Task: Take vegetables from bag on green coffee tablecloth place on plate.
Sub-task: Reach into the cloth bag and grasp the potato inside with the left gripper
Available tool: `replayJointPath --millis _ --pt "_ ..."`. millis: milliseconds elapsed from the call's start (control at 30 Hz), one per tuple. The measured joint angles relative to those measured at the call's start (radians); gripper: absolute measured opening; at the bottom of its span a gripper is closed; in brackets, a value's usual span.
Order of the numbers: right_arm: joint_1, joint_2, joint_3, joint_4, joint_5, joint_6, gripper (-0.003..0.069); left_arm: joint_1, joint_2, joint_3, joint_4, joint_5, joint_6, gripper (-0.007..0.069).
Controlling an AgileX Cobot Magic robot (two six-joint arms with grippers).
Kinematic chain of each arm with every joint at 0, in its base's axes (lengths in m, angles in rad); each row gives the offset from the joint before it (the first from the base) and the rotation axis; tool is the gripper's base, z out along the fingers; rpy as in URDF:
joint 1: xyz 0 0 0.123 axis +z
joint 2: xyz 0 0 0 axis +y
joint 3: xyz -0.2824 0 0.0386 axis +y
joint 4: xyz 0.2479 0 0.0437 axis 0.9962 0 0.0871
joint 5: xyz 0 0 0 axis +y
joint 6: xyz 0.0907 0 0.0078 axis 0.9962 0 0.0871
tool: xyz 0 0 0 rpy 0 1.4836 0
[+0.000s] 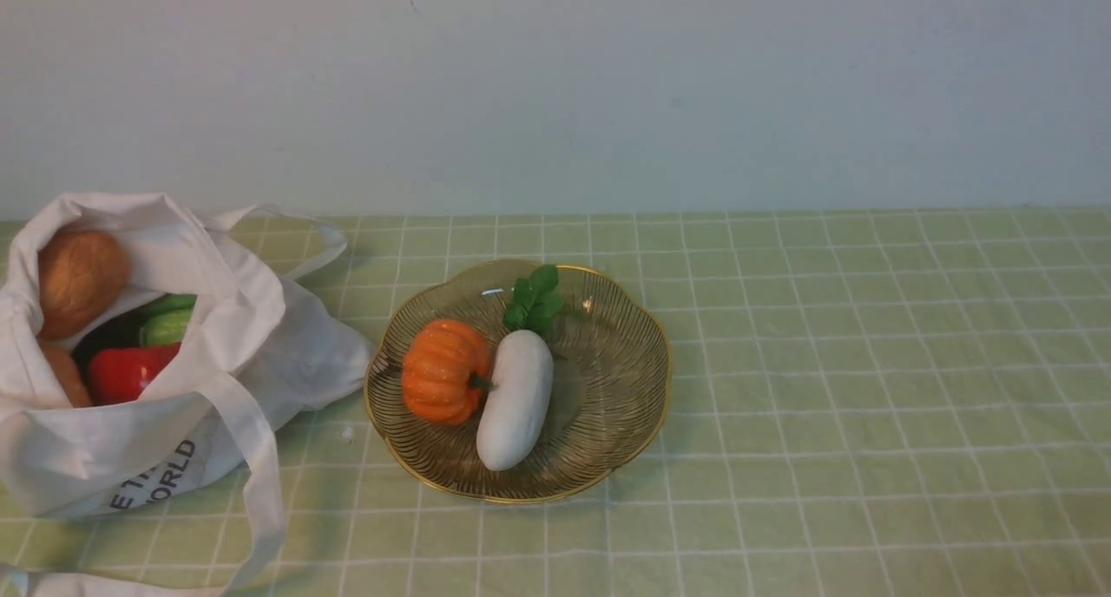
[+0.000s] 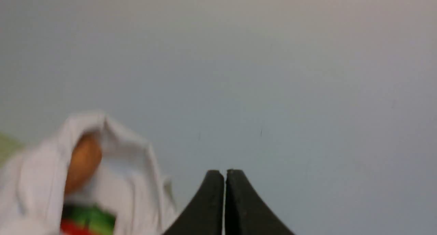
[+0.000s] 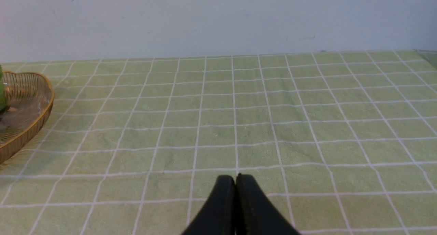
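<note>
Black and pressed tip to tip, both tools were closed: the left gripper [image 2: 224, 175] held nothing and hung near the bag's mouth, and the right gripper [image 3: 235, 178] was likewise together and empty over the bare green coffee tablecloth [image 3: 259, 125].

Nearest me on my left, the white cloth bag [image 1: 252, 337] lay slumped on the cloth with its straps trailing and its mouth gaping my way. Inside it sat the vegetables left to move: a matte brown potato [image 1: 80, 278] uppermost, an orange-brown lump [image 1: 65, 373] below it, a glossy red pepper [image 1: 130, 371] and green pieces [image 1: 169, 319] tucked between.

I judged them light, hollow toys. The potato's dull skin should give the fingers purchase across its narrow width. The pepper looked slick — better pinched low on its body. The cloth was soft and could sag or drag along with a lift.

Just beside the bag stood the gold wire plate [image 1: 608, 380], already holding an orange pumpkin [image 1: 444, 371] touching a white radish [image 1: 516, 402] with green leaves [image 1: 534, 300]. Beyond were open cloth and a pale wall [image 1: 608, 85].
</note>
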Motion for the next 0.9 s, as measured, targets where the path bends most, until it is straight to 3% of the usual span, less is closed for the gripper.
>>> replayJointPath --millis 100,267,500,667,900 --pt "0.0 0.0 0.0 0.0 0.0 0.0 -0.0015 0.0 0.003 -0.097 0.016 0.014 0.032 -0.0005" --pt "0.0 0.0 0.0 0.0 0.0 0.0 -0.0015 0.0 0.224 -0.374 0.106 0.449 0.204 -0.0005" --pt "0.0 0.0 0.0 0.0 0.0 0.0 -0.0015 0.0 0.727 -0.633 0.149 0.949 0.263 -0.0005" --pt "0.0 0.0 0.0 0.0 0.0 0.0 -0.0015 0.0 0.983 -0.818 0.292 1.084 0.251 -0.0005" --pt "0.0 0.0 0.0 0.0 0.0 0.0 -0.0015 0.001 1.23 -1.066 0.521 1.136 0.129 -0.0005"
